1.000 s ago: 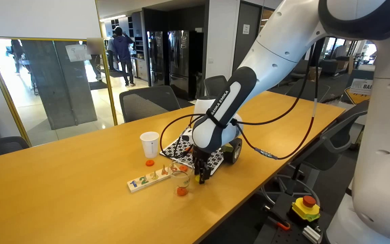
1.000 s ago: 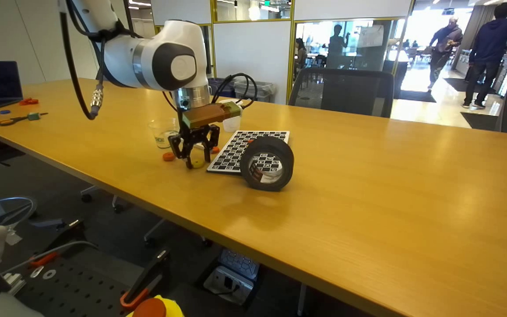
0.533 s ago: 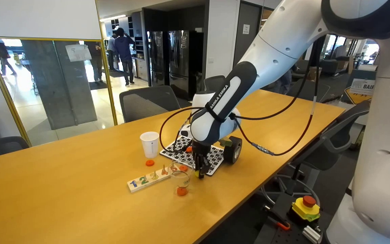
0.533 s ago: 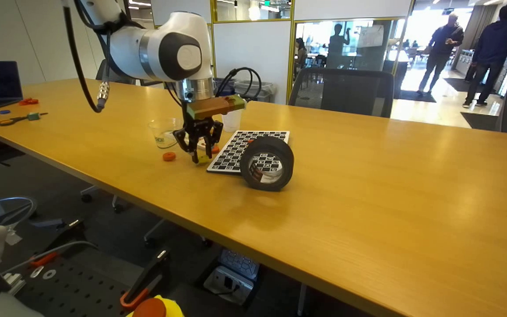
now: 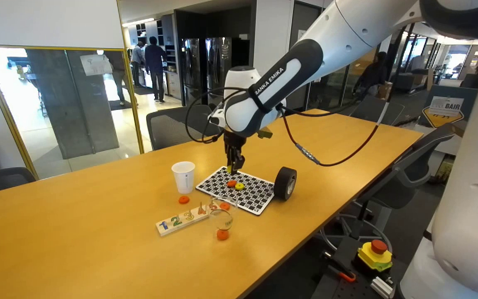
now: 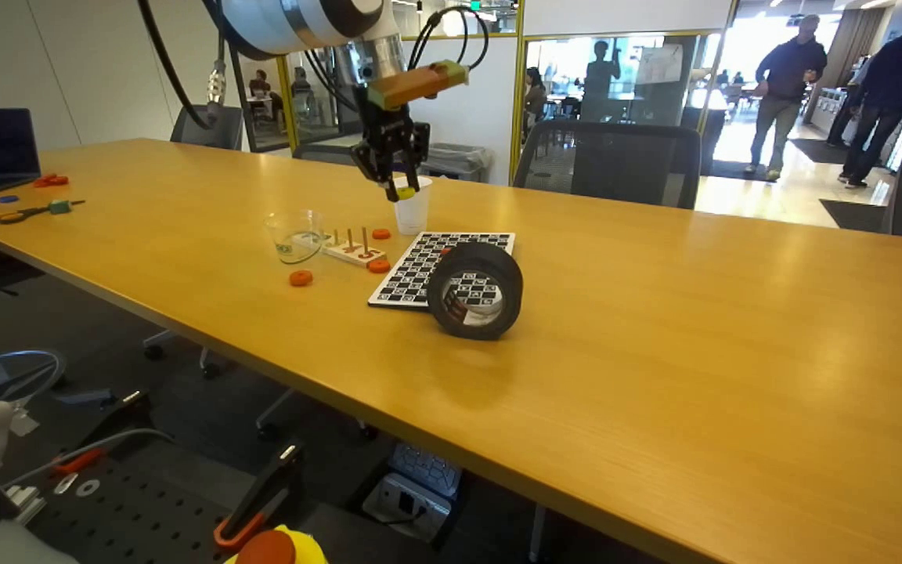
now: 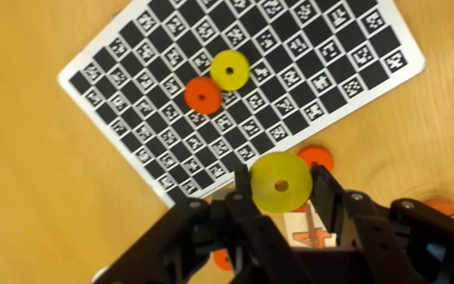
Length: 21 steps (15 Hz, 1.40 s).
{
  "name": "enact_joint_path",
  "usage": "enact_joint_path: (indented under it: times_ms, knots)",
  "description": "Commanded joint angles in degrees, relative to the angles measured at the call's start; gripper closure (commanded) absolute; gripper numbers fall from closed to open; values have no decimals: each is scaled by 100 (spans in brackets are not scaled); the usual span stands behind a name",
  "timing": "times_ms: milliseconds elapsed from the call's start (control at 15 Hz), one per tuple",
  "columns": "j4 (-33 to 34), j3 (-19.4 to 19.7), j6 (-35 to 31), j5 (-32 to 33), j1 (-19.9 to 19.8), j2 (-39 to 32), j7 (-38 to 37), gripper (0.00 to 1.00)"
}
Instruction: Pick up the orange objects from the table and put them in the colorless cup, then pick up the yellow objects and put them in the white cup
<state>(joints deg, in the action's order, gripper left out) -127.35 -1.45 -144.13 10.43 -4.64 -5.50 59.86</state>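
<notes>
Pincer (image 7: 281, 177): is being held in the air over the worktop (image 5: 98, 236); fingers (image 7: 243, 182) are being pressed from both sides onto the pinched yellow disc (image 7: 268, 169).
Pinched yellow disc: is being gripped by its edge between the pincer's fingertips, hole showing in the wrist view.
Checkered board (image 7: 325, 59): is being shown flat on the worktop, lower than the pincer.
Second yellow disc (image 7: 235, 77): is being carried by the board, up-left of the pincer in the wrist view.
First orange disc (image 7: 210, 99): is being touched by the second yellow disc, on the same board, lower than the pincer.
White cup (image 6: 413, 215): is being partly covered by the pincer in an exterior view; upright, lower down.
Colorless cup (image 6: 286, 244): is being shown on the worktop, below-left of the pincer in an exterior view.
Second orange disc (image 6: 301, 278): is being seen just beside the colorless cup, also below-left of the pincer.
Number strip (image 5: 179, 223): is being partly hidden by the pincer in the wrist view; pale wood, upright pegs.
Third orange disc (image 7: 317, 152): is being partly hidden by a fingertip in the wrist view, near the strip's end.
Fourth orange disc (image 5: 184, 199): is being seen near the white cup, below-left of the pincer in an exterior view.
Tape roll (image 6: 510, 294): black, is being rested on its edge, below-right of the pincer in both exterior views.
</notes>
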Motion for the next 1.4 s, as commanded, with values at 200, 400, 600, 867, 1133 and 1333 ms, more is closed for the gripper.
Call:
enact_joint_path:
  times_ms: [200,400,600,867,1133,1333]
  knots:
    - [2123,-77,359,-298,47,-1327,281,77]
    - [2953,-231,588,-366,31,-1965,399,77]
    - [3663,-386,915,-406,41,-2445,496,77]
    - [4488,-578,1432,-507,32,-2925,684,77]
    - [5090,-672,1932,-620,46,-3251,922,77]
    - [5422,-692,2192,-686,51,-3446,1048,77]
